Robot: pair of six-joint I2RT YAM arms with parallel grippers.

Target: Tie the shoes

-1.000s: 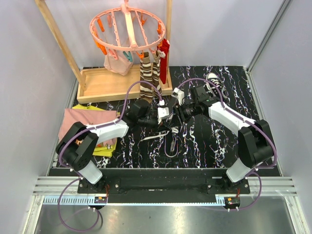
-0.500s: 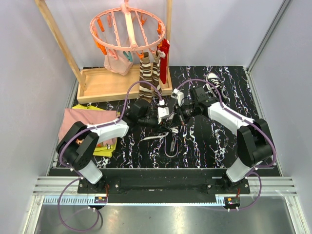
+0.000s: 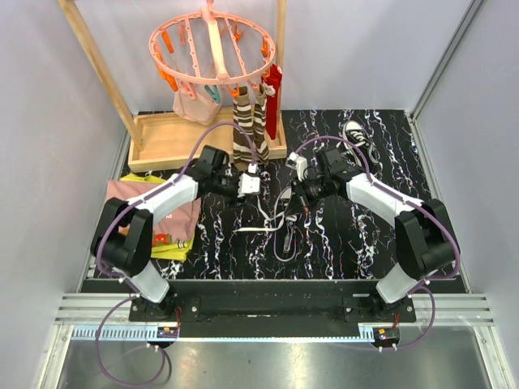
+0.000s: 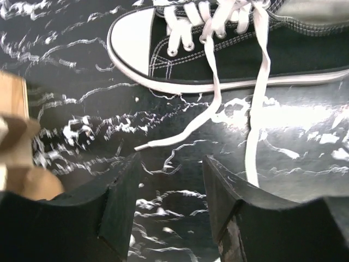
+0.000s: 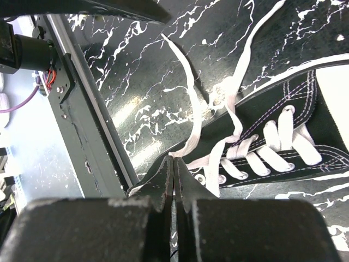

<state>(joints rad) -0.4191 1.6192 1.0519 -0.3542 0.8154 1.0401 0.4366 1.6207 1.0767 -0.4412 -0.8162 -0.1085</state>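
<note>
mid-table, the black sneaker [image 4: 234, 57] lies crosswise just ahead of the released left gripper [image 4: 170, 164], its loose lace end [image 4: 163, 140] nearest; the right gripper [image 5: 174, 164] looks clenched on a lace strand [image 5: 193, 137].

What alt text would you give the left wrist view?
A black sneaker with a white toe cap lies across the top, its loose laces trailing onto the dark marbled table. The open left pincer hangs below, holding nothing.
</note>
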